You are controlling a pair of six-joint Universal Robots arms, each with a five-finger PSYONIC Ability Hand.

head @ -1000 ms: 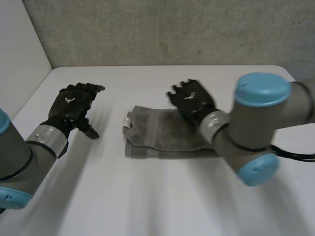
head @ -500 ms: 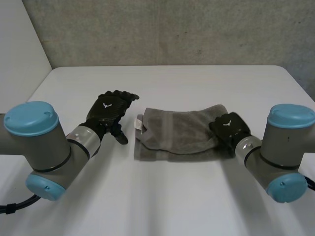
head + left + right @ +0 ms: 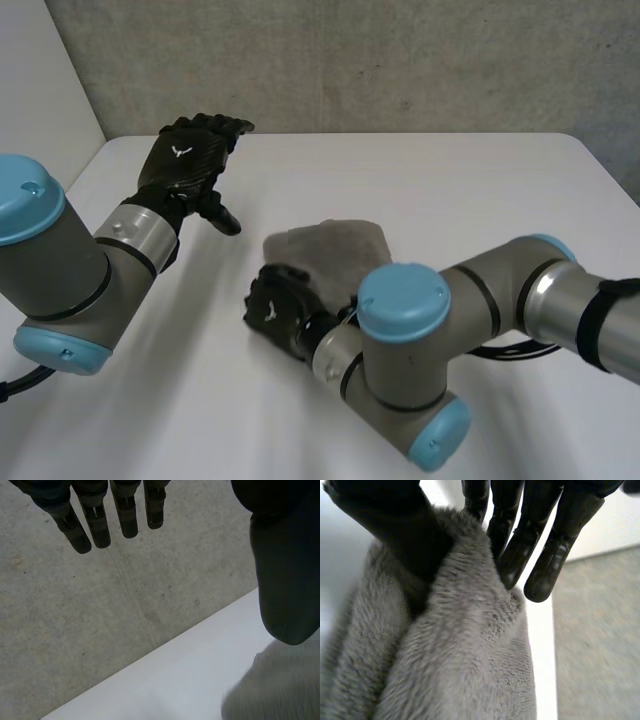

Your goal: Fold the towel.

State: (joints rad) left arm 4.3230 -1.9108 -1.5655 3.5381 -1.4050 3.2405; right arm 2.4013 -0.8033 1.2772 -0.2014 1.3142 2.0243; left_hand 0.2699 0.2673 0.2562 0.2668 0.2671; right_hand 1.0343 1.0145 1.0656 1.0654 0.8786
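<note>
Two hands, one towel; notes view by view.

Head view: right hand (image 3: 280, 312) sits low at the near-left end of the towel (image 3: 335, 248). The towel lies in a folded rectangle around the middle of the table (image 3: 480, 190), not wholly flat. The right arm (image 3: 420, 340) crosses in front and hides the cloth's near edge. Left hand (image 3: 190, 162) hangs raised over the far-left part of the table, well apart from the towel, fingers straight, carrying nothing.

Left wrist view: the left hand's fingers (image 3: 97, 522) hang straight, spread away from the thumb (image 3: 285, 580), with nothing between them. A grey corner of towel (image 3: 280, 692) lies on the table beyond the thumb.

Right wrist view: the right hand's thumb (image 3: 395, 535) digs into the cloth on one side and its fingers (image 3: 520, 550) lie against the other. A thick ridge of towel (image 3: 460, 650) is pinched between them.

Risks, my judgement:
- The pinch takes a ridge, perhaps several layers, not a clean edge. Carrying it over could drag the whole towel and leave a lump, not a fold.
- With the far end not pinned by the left hand, the cloth may slide on the table.
- The crossed right arm blocks my head view, so I may misjudge how the edges line up.

Containers: none in use; the table alone carries the towel.
</note>
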